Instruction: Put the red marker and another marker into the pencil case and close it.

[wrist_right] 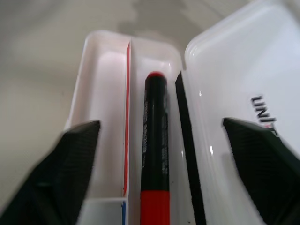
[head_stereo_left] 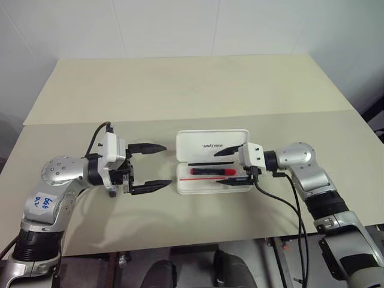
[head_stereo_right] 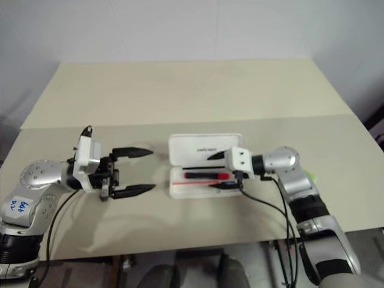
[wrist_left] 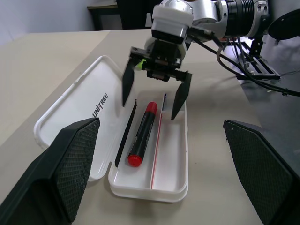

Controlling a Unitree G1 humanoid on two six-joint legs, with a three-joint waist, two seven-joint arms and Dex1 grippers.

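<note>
The white pencil case [head_stereo_left: 207, 141] lies open at the table's middle, lid folded back. In its tray rests the red marker [head_stereo_left: 213, 171], black barrel with red ends, lying lengthwise beside a black strip; it touches neither gripper. My right gripper [head_stereo_left: 228, 166] hovers open over the tray's right end, one finger on each side of the marker [wrist_left: 140, 136], nothing held. My left gripper [head_stereo_left: 165, 165] stands open just left of the case, empty. A sliver of the light-green marker [wrist_left: 139, 63] peeks out behind the right hand, mostly hidden.
The beige table [head_stereo_left: 180, 90] stretches far behind the case, with a seam across it. Black cables [head_stereo_left: 282, 201] hang from the right wrist toward the table's near edge. A dark stand [wrist_left: 258, 70] is off the table's right side.
</note>
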